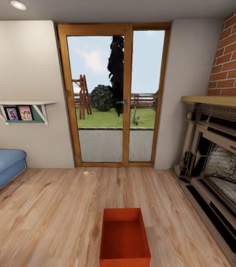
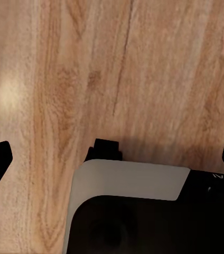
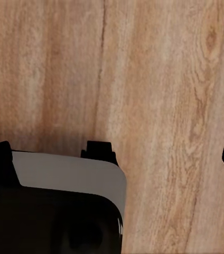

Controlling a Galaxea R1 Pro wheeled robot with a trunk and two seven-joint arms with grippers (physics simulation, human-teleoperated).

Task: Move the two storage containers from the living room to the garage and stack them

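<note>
Currently we stand in the living room, on a light wood plank floor (image 1: 51, 207) that runs up to a wood-framed glazed double door (image 1: 114, 96) in the pale far wall. We count one storage container (image 1: 124, 239) in the head view: a red-orange open-top bin lying on the planks low in the centre, its long axis pointing toward the door, nothing inside it. We count one blue sofa (image 1: 1, 168) at the left edge, one white wall shelf (image 1: 19, 105) above it carrying two framed pictures (image 1: 18, 113), and one dark fireplace (image 1: 218, 163) at the right under a wooden mantel (image 1: 216, 101), with a brick column (image 1: 235, 52) rising above. One small pale reflection of light lies on the floor near the door. Nothing stands between us and the container. In the left wrist view the left claw (image 2: 112, 159) hangs above bare planks, its two dark fingertips at opposite edges of the frame, so the jaws are spread wide and hold nothing. In the right wrist view the right claw (image 3: 114, 156) shows the same condition: fingertips far apart, nothing between them.
</note>
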